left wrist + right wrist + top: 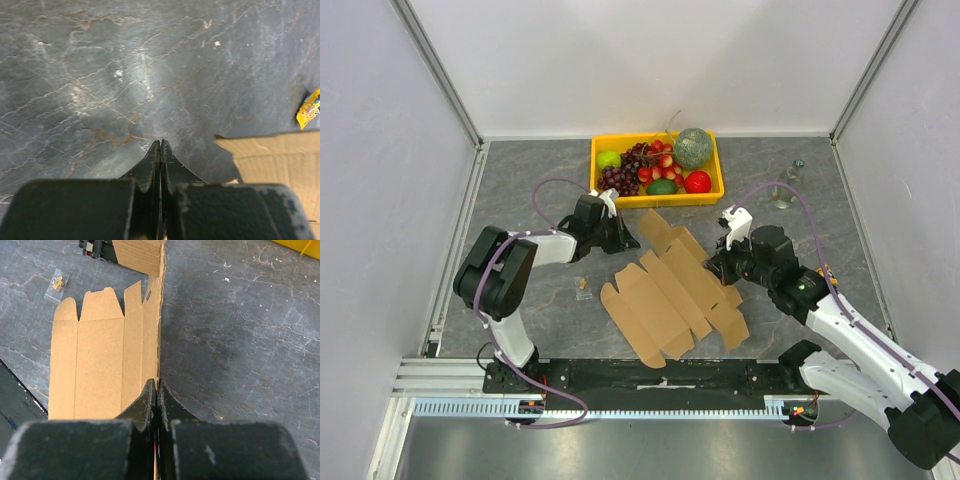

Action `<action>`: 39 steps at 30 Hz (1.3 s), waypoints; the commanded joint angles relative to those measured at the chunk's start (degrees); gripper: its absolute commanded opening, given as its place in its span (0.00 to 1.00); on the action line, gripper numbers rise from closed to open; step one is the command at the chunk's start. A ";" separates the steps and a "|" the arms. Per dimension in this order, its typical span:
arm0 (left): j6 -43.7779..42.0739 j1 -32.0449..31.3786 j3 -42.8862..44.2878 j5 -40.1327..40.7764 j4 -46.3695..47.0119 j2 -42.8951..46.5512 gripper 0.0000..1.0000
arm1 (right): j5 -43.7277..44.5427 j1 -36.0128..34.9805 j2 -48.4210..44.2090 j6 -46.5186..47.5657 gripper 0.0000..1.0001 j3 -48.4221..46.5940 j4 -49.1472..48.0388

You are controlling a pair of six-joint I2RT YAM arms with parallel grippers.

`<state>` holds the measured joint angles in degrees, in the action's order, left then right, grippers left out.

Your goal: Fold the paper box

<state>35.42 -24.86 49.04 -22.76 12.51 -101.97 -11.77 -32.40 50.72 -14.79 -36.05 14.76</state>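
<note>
Top view. Box [670, 290] lies flat as an unfolded sheet on the bench [520, 190], mid-width, nearer the near edge than the far one, set on a slant. Crate [655, 200] with fruit sits at the middle of the far edge, apart from the sheet. Left pincer [625, 240] is low over the bench just beside the sheet's far-left flap. Right pincer [715, 268] is at the sheet's right-hand edge. Small packet [582, 285] lies on the bench just left of the sheet.

Left wrist view. Left pincer's fingers are pressed together with nothing between them, tips over bare bench. One corner of the box [275, 165] shows low on the right, not touching the fingers.

Right wrist view. Right pincer is closed, pinching the box along its edge: the cardboard edge runs straight out from the fingertips, and that strip stands raised while the rest of the sheet lies flat to the left. Packet sits beyond the sheet's scalloped flaps.
</note>
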 commanded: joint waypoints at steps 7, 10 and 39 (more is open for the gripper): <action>-1.76 0.61 1.77 -5.00 4.26 -2.62 0.02 | -2.38 0.06 -0.89 0.99 0.00 -2.71 -1.23; -1.32 0.52 1.06 -8.51 7.43 -2.18 0.02 | -1.77 -0.03 -0.71 0.64 0.00 -2.88 -1.40; 2.55 -3.26 -5.18 -20.65 19.57 1.51 0.02 | 4.56 -0.03 1.84 -2.53 0.00 -2.53 -2.72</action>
<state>36.42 -26.59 43.62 -40.82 28.60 -103.46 -8.19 -32.40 52.49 -16.82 -36.16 14.55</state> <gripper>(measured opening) 0.025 0.010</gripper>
